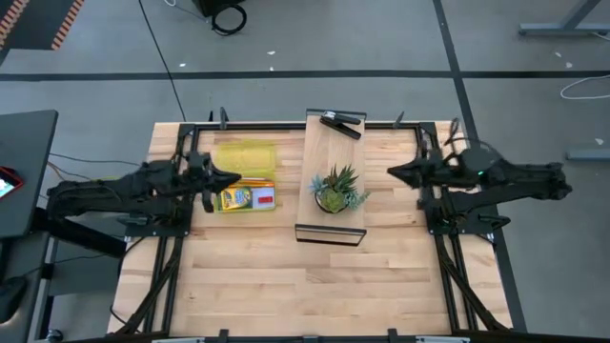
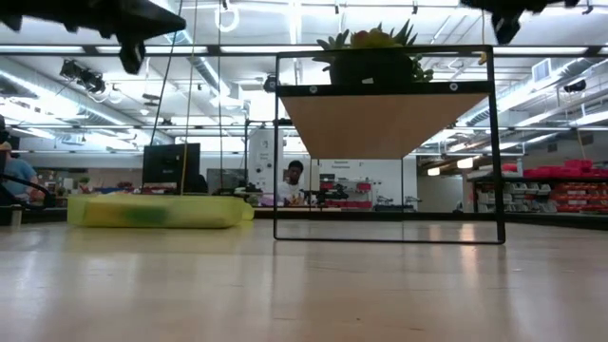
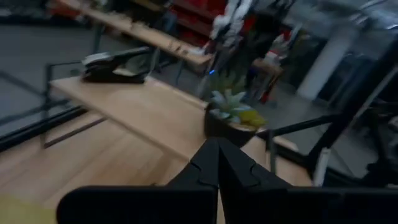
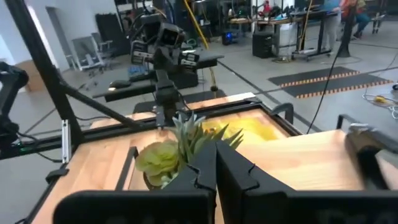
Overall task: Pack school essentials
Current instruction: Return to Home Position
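A yellow-and-green crayon box [image 1: 248, 198] lies flat on the table's left half. It lies inside an open translucent yellow pencil case, which shows in the low view [image 2: 157, 211] too. My left gripper [image 1: 233, 179] is shut and points level toward the table's right, raised above the case; in its wrist view [image 3: 217, 149] nothing is between the fingers. My right gripper [image 1: 391, 171] is shut and level, pointing left toward the potted plant [image 1: 335, 189], also with nothing in it [image 4: 216, 152].
A wooden shelf [image 1: 329, 148] on a black wire frame [image 2: 389, 237] stands mid-table and carries the green spiky plant [image 4: 177, 149] and, at its far end, a black stapler-like object [image 1: 341, 124]. Bare tabletop lies toward the near edge.
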